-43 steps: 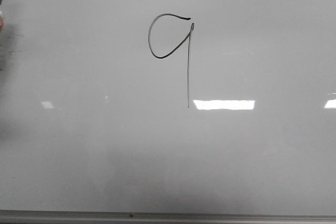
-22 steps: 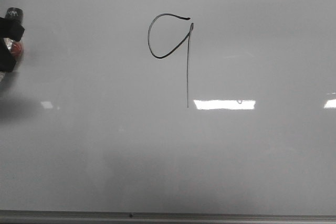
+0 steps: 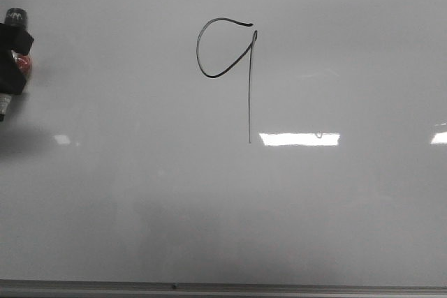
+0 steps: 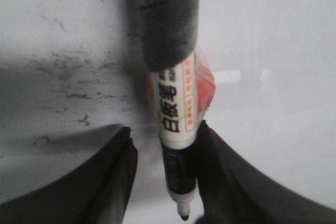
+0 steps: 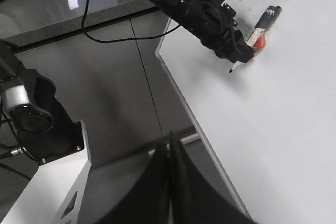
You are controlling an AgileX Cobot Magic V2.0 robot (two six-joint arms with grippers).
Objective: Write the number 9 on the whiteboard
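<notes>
The number 9 (image 3: 250, 88) stands in thin black line on the upper middle of the whiteboard (image 3: 335, 200). My left gripper (image 3: 12, 61) is at the board's far left edge, well away from the figure, partly open around a white marker pen (image 4: 177, 119). In the left wrist view the pen lies tight against one finger with its bare black tip clear of the board, and grey tape wraps its upper part. From the right wrist view the left gripper (image 5: 242, 51) hovers over the board (image 5: 283, 129). My right gripper (image 5: 171, 148) is shut and empty, off the board's edge.
A thin grey metal rim (image 3: 223, 287) runs along the board's bottom. Dark smudges (image 4: 68, 87) mark the board near the left gripper. Beside the board lie black cables (image 5: 105, 38) and a white robot base (image 5: 52, 182).
The left gripper with the marker has come down along the board's left edge and slightly further into view. The drawn figure is unchanged.
</notes>
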